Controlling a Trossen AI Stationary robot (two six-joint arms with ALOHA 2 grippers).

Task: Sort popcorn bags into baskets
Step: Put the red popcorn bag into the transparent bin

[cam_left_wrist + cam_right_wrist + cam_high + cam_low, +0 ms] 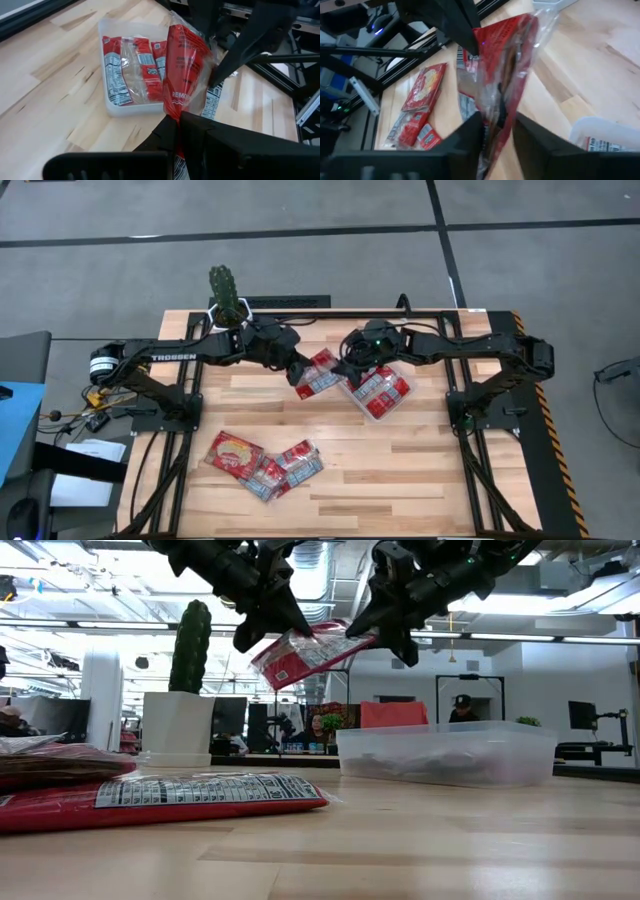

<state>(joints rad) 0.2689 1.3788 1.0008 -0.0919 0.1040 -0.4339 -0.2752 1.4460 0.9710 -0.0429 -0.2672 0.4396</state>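
Note:
One red popcorn bag [308,653] hangs in the air between my two grippers, beside the clear plastic tray [362,408]. My left gripper [300,373] is shut on the bag's left end. My right gripper [346,370] is closing on its right end. The tray [111,105] holds several red bags lying flat. Several more bags [262,462] lie partly overlapping on the table near its front edge, and they also show in the right wrist view [422,97]. My left gripper pinches the bag's end [176,106] between its two fingers, coming slanting down from the table's left. The bag is lifted clear of the table and reaches away to the other gripper. My right gripper has the bag's opposite end [496,111] between its two fingers, coming slanting down from the table's right. The bag is clear of the table, and its clear wrapping is crumpled at the fingers.
A white pot with a cactus [226,298] stands at the table's far edge behind the left arm. Bare wood lies between the tray and the loose bags. In the low view one loose bag [150,798] lies close to the camera.

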